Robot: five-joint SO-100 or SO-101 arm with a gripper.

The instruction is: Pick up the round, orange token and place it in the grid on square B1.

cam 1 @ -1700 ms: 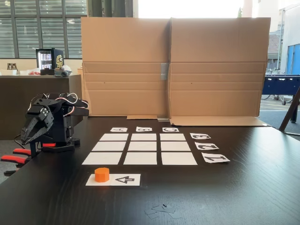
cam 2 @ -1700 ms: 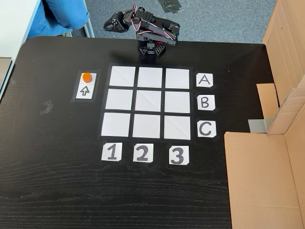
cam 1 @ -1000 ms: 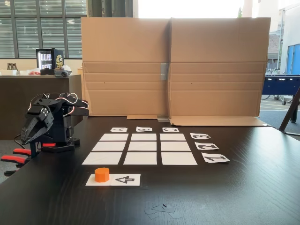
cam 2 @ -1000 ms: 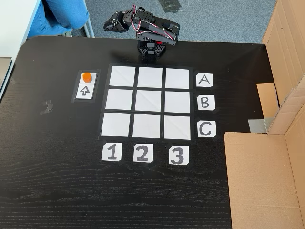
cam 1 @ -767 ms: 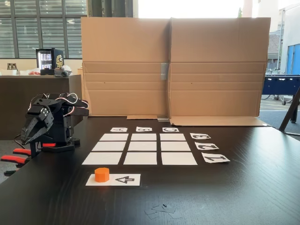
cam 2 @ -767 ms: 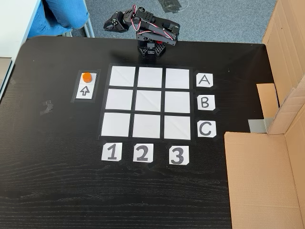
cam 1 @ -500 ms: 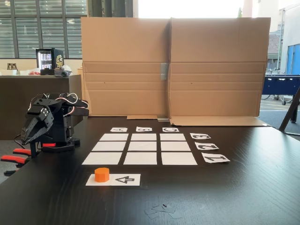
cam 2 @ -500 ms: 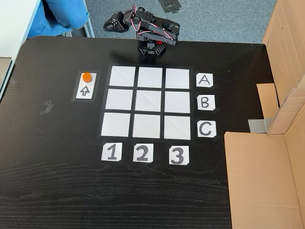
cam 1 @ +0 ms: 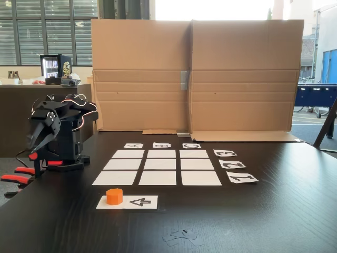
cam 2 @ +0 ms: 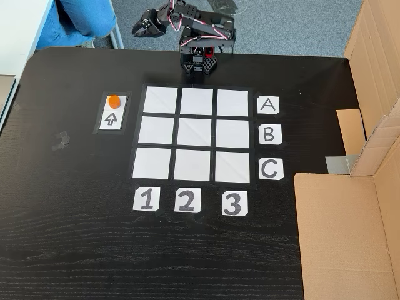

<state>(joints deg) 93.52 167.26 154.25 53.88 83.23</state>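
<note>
Since the earlier frames the arm has barely moved from its folded rest: in both fixed views the gripper (cam 1: 32,152) (cam 2: 136,29) is still almost where it was, while the token and the papers have not shifted. The fingers look drawn together around nothing, though the gripper is small and dark in both views, so this is a reading rather than a certainty.

The token (cam 1: 114,196) (cam 2: 113,100) stands well away from the gripper, out over the table and to one side of the arm's base, on the strip with the arrow (cam 1: 140,202) (cam 2: 112,119). The grid (cam 2: 196,134) spreads out directly in front of the base, and square B1 (cam 2: 156,130) lies beyond the token from the gripper, in the middle row of the column nearest the strip.

Risks as I judge them: the token is short and smooth, so an off-centre closing could flick it off the strip or roll it away; a low approach could drag the loose paper. The nine squares are identical, so a drop in A1 or C1 is an easy miss.

Readable writing in the view from above: cards A, B, C (cam 2: 267,105) beside the rows and 1, 2, 3 (cam 2: 145,200) under the columns.
</note>
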